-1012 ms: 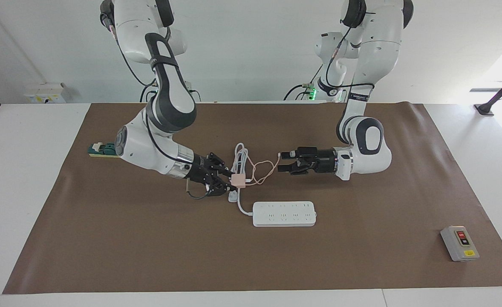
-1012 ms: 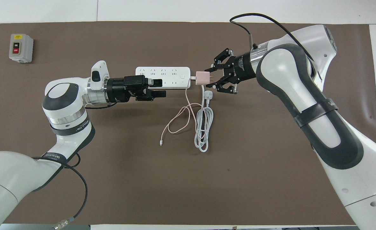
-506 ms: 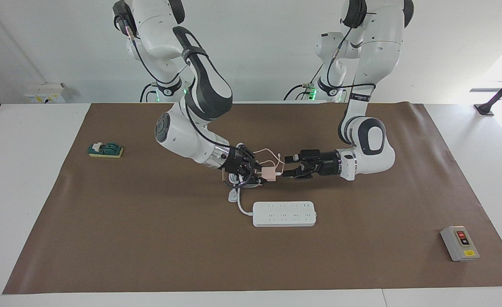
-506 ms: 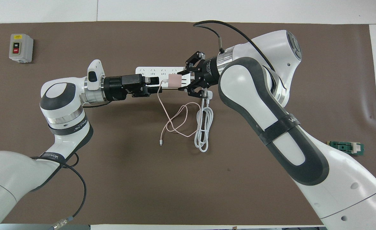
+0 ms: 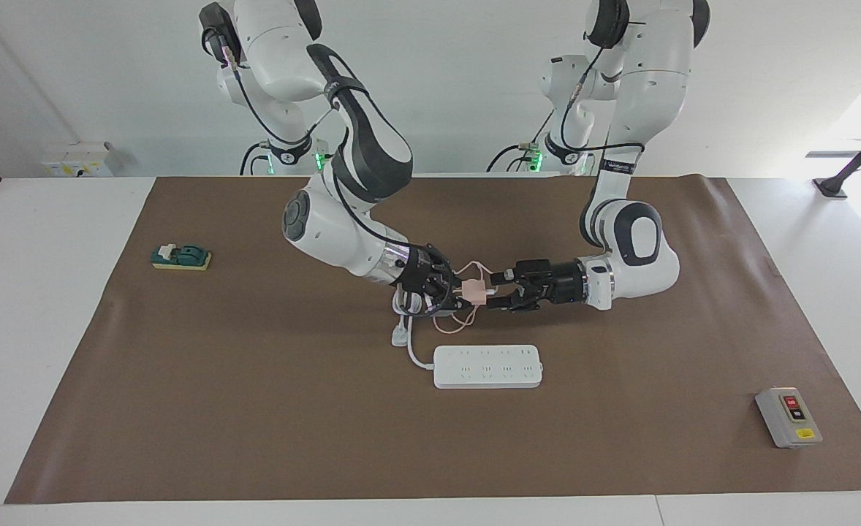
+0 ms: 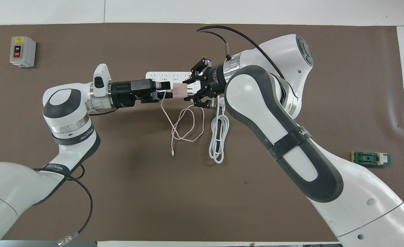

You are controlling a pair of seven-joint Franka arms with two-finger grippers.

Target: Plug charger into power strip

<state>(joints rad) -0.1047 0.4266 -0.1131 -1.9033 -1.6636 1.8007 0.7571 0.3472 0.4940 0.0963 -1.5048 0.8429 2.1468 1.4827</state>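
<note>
- Right gripper [image 5: 461, 292]: raised above the mat, fingertips clamped on the charger [image 5: 477, 294], a small pale pink cube.
- Left gripper [image 5: 502, 290]: level with the charger, fingers spread wide; whether they touch it cannot be told.
- Charger cable [image 6: 185, 128]: thin and pink, hanging from the cube and looping onto the mat, its free end lying nearer the robots.
- Power strip [image 5: 487, 366]: long, flat, white, two rows of sockets, lying on the mat farther from the robots than both grippers. No plug sits in it.
- White cord [image 6: 218, 139]: thick, coiled on the mat beside the pink loops, with a white plug [image 5: 400, 335] at its end.
- Grey switch box [image 5: 789, 417]: toward the left arm's end of the table, red and black buttons and a yellow label; the lettering is too small to read.
- Green block [image 5: 180, 257]: toward the right arm's end, on the mat's edge.
- Brown mat [image 5: 255, 409]: covers the table.
- Lettering on a band of the left arm is not legible.
</note>
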